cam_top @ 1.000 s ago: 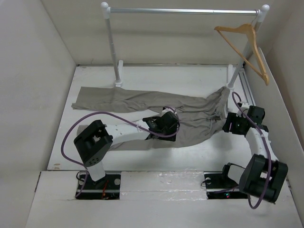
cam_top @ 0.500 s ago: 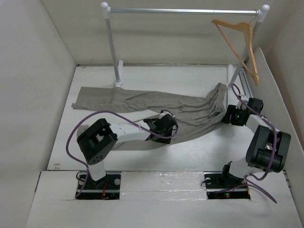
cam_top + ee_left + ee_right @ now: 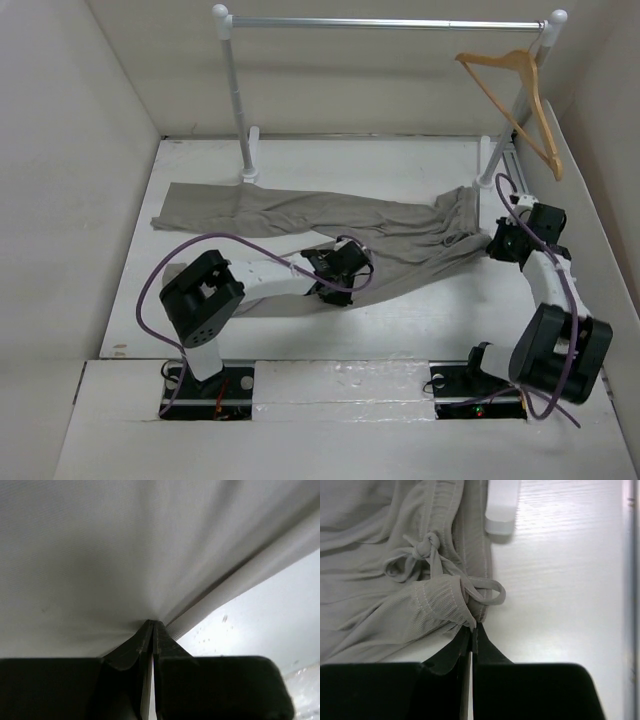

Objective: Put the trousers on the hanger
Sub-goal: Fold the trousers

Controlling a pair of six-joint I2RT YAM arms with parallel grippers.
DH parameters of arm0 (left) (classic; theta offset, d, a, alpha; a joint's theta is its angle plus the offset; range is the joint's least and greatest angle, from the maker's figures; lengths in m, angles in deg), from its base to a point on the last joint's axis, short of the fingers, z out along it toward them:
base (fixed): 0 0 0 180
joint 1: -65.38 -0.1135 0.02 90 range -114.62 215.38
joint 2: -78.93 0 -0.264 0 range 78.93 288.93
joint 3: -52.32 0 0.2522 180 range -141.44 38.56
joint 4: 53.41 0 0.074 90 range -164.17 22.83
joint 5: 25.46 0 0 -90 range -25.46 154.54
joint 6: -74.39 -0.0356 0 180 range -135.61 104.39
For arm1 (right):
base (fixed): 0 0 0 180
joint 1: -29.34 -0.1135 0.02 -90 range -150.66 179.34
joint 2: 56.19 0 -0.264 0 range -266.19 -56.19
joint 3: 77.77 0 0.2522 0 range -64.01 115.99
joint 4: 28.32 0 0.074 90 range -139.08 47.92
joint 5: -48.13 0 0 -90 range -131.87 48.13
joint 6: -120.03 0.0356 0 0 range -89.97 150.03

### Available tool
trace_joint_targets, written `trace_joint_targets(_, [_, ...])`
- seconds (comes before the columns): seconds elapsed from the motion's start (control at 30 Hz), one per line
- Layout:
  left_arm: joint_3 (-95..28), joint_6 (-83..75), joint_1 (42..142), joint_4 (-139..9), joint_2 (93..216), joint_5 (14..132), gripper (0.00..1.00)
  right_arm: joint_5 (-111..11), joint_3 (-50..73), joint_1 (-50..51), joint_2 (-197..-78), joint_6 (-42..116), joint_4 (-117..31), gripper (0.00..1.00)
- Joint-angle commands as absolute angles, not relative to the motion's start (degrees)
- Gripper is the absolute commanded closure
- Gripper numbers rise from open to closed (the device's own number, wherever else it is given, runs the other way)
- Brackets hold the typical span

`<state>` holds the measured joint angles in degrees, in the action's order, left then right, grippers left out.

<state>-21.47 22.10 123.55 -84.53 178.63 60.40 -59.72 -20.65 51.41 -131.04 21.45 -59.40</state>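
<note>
The grey-beige trousers (image 3: 300,210) lie flat across the table, legs to the left and waistband to the right. My left gripper (image 3: 358,272) sits low at the trousers' near edge, shut on a pinch of cloth (image 3: 100,555) that rises into its tips (image 3: 152,625). My right gripper (image 3: 489,243) is at the waistband, shut on its gathered hem (image 3: 445,605) at the tips (image 3: 473,628), just below the knotted drawstring (image 3: 427,547). The tan wooden hanger (image 3: 515,95) hangs by its hook from the right end of the rail, above and behind the right gripper.
A silver rail (image 3: 390,22) on two white posts spans the back. The right post's white foot (image 3: 501,510) stands beside the waistband. White walls close in both sides. A metal track (image 3: 520,185) runs along the right edge.
Both grippers have closed on the cloth. The right arm shifted toward the rail to the waistband corner. The hanger has swung on the rail.
</note>
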Motion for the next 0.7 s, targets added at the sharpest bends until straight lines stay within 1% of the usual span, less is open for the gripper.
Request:
trace_joint_targets(0.0, [-23.39, 21.13, 124.61, -91.24, 173.94, 64.28, 1.00, -52.00, -18.57, 51.40, -123.01, 21.24, -71.22, 1.00])
trace_joint_targets(0.07, [-24.10, 19.90, 124.62, -92.30, 173.24, 67.96, 1.00, -48.91, -16.82, 52.63, -119.32, 20.71, -75.72, 1.00])
trace_joint_targets(0.17, [-25.16, 17.53, 124.62, -94.32, 173.06, 70.95, 1.00, -46.00, -13.04, 53.25, -117.29, 20.54, -87.30, 1.00])
trace_joint_targets(0.27, [-24.99, 16.30, 124.62, -94.59, 172.27, 73.15, 1.00, -44.95, -10.58, 53.25, -115.43, 20.36, -92.68, 1.00])
trace_joint_targets(0.33, [-23.93, 15.50, 124.62, -93.63, 171.57, 75.07, 1.00, -42.50, -9.95, 52.46, -116.22, 19.84, -99.01, 1.00])
trace_joint_targets(0.43, [-22.18, 14.01, 124.62, -92.31, 171.04, 76.32, 1.00, -42.48, -11.18, 51.93, -117.45, 17.99, -102.10, 1.00])
trace_joint_targets(0.5, [-20.77, 12.87, 124.62, -91.52, 170.78, 77.02, 0.91, -42.22, -8.83, 51.93, -117.98, 18.60, -104.29, 1.00])
trace_joint_targets(0.53, [-20.33, 12.69, 124.62, -91.34, 170.60, 77.37, 0.79, -38.83, -7.77, 51.93, -118.41, 19.04, -105.09, 1.00])
trace_joint_targets(0.57, [-19.89, 12.51, 124.62, -90.99, 170.25, 77.81, 0.69, -37.75, -7.06, 51.93, -118.94, 19.13, -105.62, 0.95])
trace_joint_targets(0.6, [-19.02, 12.51, 124.62, -90.29, 169.81, 77.99, 0.60, -36.96, -4.79, 51.93, -119.64, 19.22, -106.58, 0.84])
trace_joint_targets(0.63, [-18.75, 13.03, 124.62, -90.11, 167.98, 77.38, 0.49, -34.43, -3.11, 51.93, -120.61, 19.22, -107.11, 0.70])
trace_joint_targets(0.67, [-18.31, 13.56, 124.62, -89.67, 166.66, 76.76, 0.43, -32.83, -1.27, 52.54, -121.14, 19.22, -107.29, 0.43])
